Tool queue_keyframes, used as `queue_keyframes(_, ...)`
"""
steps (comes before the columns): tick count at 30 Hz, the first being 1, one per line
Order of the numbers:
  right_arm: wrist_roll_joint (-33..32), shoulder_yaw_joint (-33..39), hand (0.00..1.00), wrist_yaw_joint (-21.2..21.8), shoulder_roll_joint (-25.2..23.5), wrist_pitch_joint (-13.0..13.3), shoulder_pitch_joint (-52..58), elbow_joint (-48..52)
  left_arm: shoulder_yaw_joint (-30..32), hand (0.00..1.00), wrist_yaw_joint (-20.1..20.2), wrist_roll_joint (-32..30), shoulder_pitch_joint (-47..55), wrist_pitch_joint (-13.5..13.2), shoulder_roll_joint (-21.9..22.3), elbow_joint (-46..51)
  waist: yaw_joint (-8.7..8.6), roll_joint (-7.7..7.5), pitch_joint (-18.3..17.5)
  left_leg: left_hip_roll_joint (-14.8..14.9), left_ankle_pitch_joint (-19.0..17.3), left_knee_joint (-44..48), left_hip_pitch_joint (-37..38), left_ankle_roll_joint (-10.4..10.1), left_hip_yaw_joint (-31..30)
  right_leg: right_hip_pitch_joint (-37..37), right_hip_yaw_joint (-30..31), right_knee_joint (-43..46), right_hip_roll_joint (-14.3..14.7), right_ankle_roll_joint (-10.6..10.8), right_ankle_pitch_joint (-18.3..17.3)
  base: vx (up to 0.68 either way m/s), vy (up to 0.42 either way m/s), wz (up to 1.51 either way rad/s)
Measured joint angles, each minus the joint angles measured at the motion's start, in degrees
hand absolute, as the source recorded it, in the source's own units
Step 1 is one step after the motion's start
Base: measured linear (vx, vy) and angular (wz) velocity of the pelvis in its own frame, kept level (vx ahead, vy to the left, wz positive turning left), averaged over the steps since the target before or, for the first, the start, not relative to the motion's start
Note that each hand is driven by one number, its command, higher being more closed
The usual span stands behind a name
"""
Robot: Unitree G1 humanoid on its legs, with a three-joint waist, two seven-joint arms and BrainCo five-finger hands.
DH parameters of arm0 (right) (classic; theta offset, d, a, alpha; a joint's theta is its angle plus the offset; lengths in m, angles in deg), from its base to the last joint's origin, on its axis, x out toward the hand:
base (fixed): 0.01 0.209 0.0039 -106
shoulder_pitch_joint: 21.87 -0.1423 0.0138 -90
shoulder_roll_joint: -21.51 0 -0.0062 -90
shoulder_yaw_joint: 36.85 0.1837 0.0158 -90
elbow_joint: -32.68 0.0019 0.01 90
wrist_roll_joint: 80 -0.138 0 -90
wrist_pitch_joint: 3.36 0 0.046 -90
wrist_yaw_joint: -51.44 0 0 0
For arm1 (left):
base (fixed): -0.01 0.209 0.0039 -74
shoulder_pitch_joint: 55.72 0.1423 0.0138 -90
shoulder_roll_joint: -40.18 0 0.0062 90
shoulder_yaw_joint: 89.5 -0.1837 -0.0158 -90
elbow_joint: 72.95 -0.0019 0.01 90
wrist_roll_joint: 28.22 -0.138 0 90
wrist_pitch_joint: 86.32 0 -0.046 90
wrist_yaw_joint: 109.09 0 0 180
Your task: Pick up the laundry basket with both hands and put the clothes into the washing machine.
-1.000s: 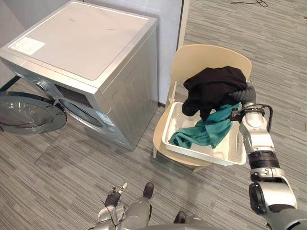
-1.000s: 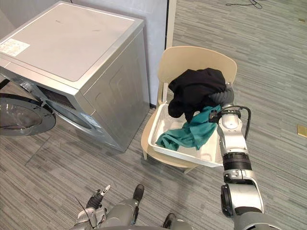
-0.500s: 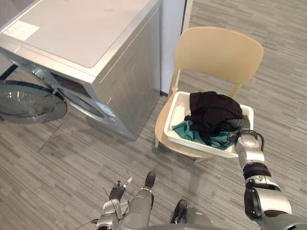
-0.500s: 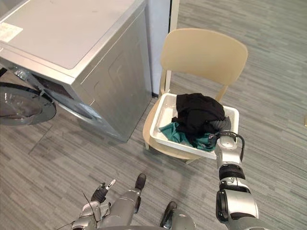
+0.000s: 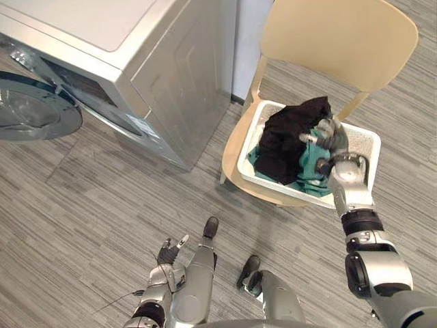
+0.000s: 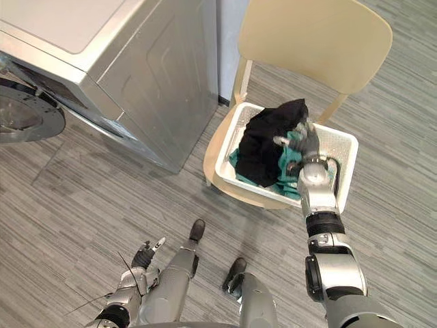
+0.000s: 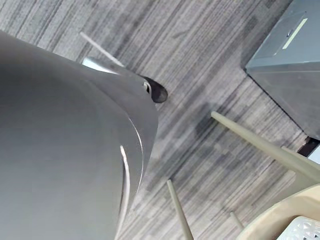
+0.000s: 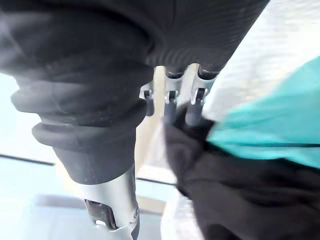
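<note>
A white laundry basket [image 5: 369,141] sits on the seat of a beige chair [image 5: 341,34]. In it lie a black garment [image 5: 285,140] and, under it, a teal garment [image 5: 311,171]. My right hand [image 5: 330,135] rests over the pile at the basket's right side, open. In the right wrist view its straight fingers [image 8: 172,107] touch the black garment [image 8: 225,190] beside the teal garment [image 8: 270,130] without holding it. Low at my left side, away from the basket, my left hand [image 5: 166,255] hangs open.
The silver washing machine [image 5: 171,61] stands left of the chair, its round door [image 5: 31,109] swung open toward the left. Grey striped floor lies between me and the machine. The chair legs [image 7: 250,137] show in the left wrist view.
My right hand lowered the black garment from above the basket onto the teal one and opened its fingers. The camera has tipped down and moved closer.
</note>
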Motion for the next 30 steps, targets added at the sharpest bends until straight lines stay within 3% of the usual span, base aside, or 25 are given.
queue_keyframes(4, 2.28, 0.36, 0.00, 0.03, 3.06, 1.17, 6.44, 16.08, 0.05, 0.00, -0.32, 0.06, 0.78, -0.44, -0.25, 1.02, -0.27, -0.76, 0.40, 0.09, -1.40, 1.59, -0.01, 0.44, 1.04, 0.33, 0.98, -0.05, 0.02, 0.05, 0.03, 0.01, 0.021, -0.13)
queue_keyframes(7, 3.72, 2.61, 0.00, 0.15, 4.10, 1.39, 12.22, 24.66, 0.33, 0.00, -0.27, -0.01, 1.99, -0.45, -0.60, 2.04, -1.63, -0.93, 0.49, 0.04, -1.63, 1.67, -0.06, 0.56, 1.22, 0.55, 1.33, -0.92, 0.12, 0.24, 0.39, 0.00, 0.034, -0.06)
queue_keyframes(12, 4.72, 7.39, 0.00, 0.56, 8.40, 3.14, 17.09, 30.26, 1.11, 0.00, 0.91, -0.13, 2.91, -0.87, -1.01, 2.73, -3.08, -1.30, 0.68, 0.07, -1.71, 1.68, -0.06, 0.72, 1.43, 0.84, 1.68, -2.01, 0.35, 0.12, 0.88, 0.00, 0.013, -0.02)
queue_keyframes(16, 4.50, 7.27, 0.00, 2.13, 9.80, 5.05, 17.36, 30.34, 1.72, 0.00, 2.29, -0.80, 3.02, -1.00, -1.22, 3.19, -3.10, -1.82, 0.94, 0.09, -1.70, 1.64, -0.03, 0.71, 1.31, 0.85, 1.74, -2.10, 0.45, 0.09, 0.89, 0.00, 0.000, 0.00)
queue_keyframes(22, 4.63, -1.87, 0.00, 5.02, 11.05, 5.41, 13.99, 23.49, 2.20, 0.00, 3.40, -1.14, 3.02, -1.07, -1.23, 3.17, -2.81, -1.83, 0.94, -0.11, -1.66, 1.51, -0.05, 0.74, 0.75, 0.93, 1.57, -2.28, 0.49, 0.03, 0.94, 0.00, 0.000, 0.00)
queue_keyframes(30, 9.06, -24.77, 0.00, 11.60, 16.97, 4.89, -0.40, 9.25, 0.61, 0.00, 3.54, -0.98, 2.98, -1.74, -2.45, 3.33, 0.05, -1.86, 0.98, -0.13, -1.30, 1.43, -0.59, 0.30, -1.68, 2.05, -0.69, -3.77, 1.22, -0.42, 1.30, 0.01, -0.013, 0.13)
